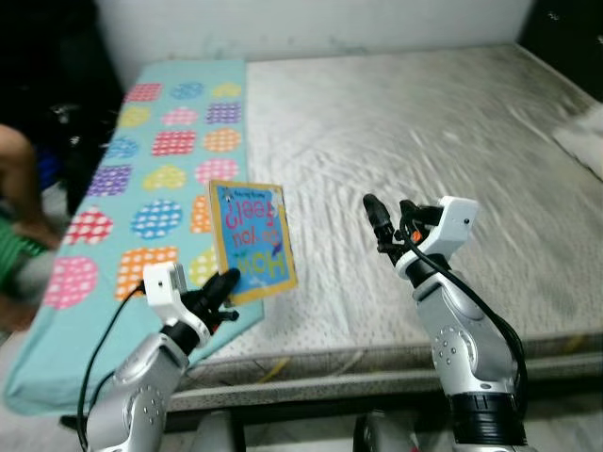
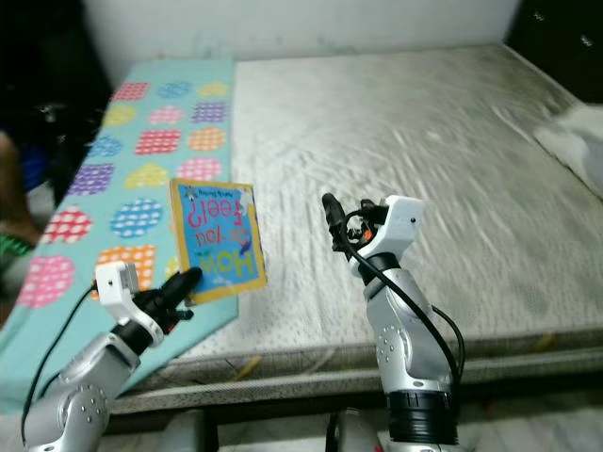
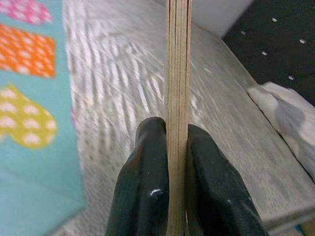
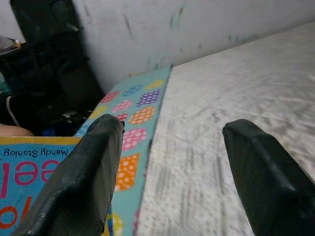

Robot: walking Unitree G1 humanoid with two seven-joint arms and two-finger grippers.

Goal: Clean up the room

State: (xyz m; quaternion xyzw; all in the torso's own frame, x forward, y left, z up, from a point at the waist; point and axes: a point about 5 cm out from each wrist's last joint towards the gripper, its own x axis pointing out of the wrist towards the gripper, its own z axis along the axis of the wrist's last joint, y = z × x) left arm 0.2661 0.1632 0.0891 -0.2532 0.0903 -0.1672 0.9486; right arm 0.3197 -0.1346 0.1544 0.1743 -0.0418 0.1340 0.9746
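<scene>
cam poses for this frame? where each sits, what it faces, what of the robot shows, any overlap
Left eye: on the head, looking forward and down at the mattress and heart-print sheet; both arms show, left gripper holding the book upright, right gripper raised.
Right eye: same head, same scene, same arms.
Left wrist: along its two fingers, clamped on the book's edge, mattress beyond.
Right wrist: along its spread fingers, toward the wall.
Shared: the book, sheet and mattress appear in all four.
</scene>
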